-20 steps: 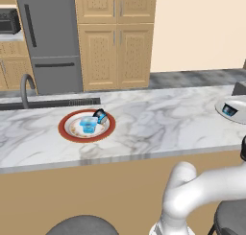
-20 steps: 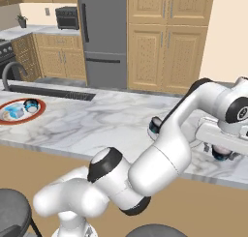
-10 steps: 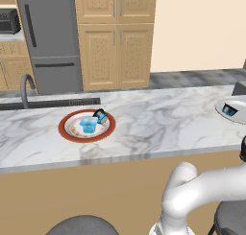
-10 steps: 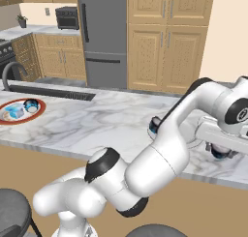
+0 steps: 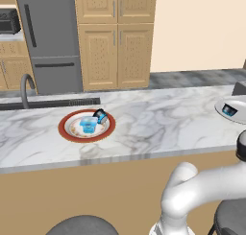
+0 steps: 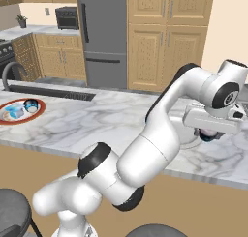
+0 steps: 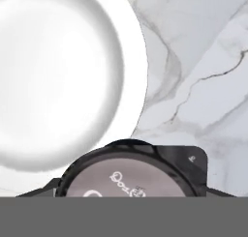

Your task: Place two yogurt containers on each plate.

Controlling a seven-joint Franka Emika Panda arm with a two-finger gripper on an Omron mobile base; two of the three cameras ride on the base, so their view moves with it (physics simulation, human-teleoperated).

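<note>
Placement check: locate the gripper [image 6: 212,129] low over the right end of the marble counter [image 6: 97,120], directly above a dark cup [image 7: 128,175]. Read this as a pick or carry stage aimed at the white plate [image 7: 58,81] just beside that cup. In the hand view, note the cup lid over bare marble, at the plate's edge and not on its flat centre. Expect a short shift toward the plate's middle before any release. Treat the finger state as undetermined: cannot tell whether clamped on the cup or parted, with the tips hidden behind the lid in the hand view and behind the white hand body in the right base view.

Find the red-rimmed plate [image 5: 87,126] near the sink [image 5: 48,103], well apart from the gripper. Count two cups there: a pale blue cup [image 5: 88,124] upright at the centre and a tilted dark cup [image 5: 101,116] leaning at the far rim. Judge that plate as filled; watch for rolling of the leaning cup.

Do not rely on the right edge of the left base view: pale oval with a dark-and-blue patch, cut off by the frame, too unclear to name. Regard the cropped part of the white plate as unseen; cannot confirm a cup there. Accept the lid print as illegible
</note>
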